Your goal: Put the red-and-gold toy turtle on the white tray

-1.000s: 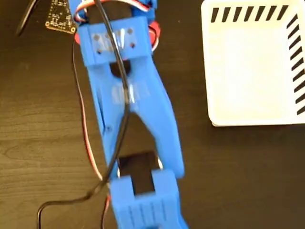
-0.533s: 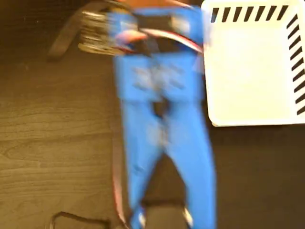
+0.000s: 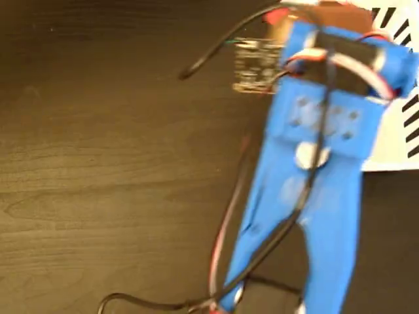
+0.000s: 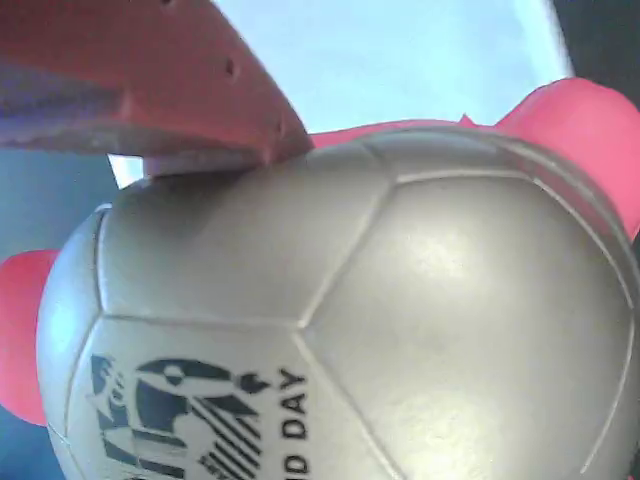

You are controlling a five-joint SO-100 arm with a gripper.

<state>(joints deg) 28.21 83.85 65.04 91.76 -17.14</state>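
The red-and-gold toy turtle (image 4: 380,300) fills the wrist view: a dull gold domed shell with a black printed mark and red feet at both sides. A red finger (image 4: 150,80) of my gripper presses on the shell from the upper left; the other finger is hidden. Behind the turtle shows the pale surface of the white tray (image 4: 400,60). In the fixed view my blue arm (image 3: 321,170) leans to the right and covers the tray's left part; the striped tray (image 3: 400,124) shows only at the right edge. The gripper (image 3: 308,10) is at the top edge, mostly hidden.
A small circuit board (image 3: 256,65) rides beside the arm, with a black cable (image 3: 209,55) looping off it. More black and red wires (image 3: 226,248) trail down along the arm. The dark wooden table (image 3: 98,163) spreads to the left.
The arm has swung from the middle of the table to the right and now hangs over the tray's left part, with its wrist lower in the picture.
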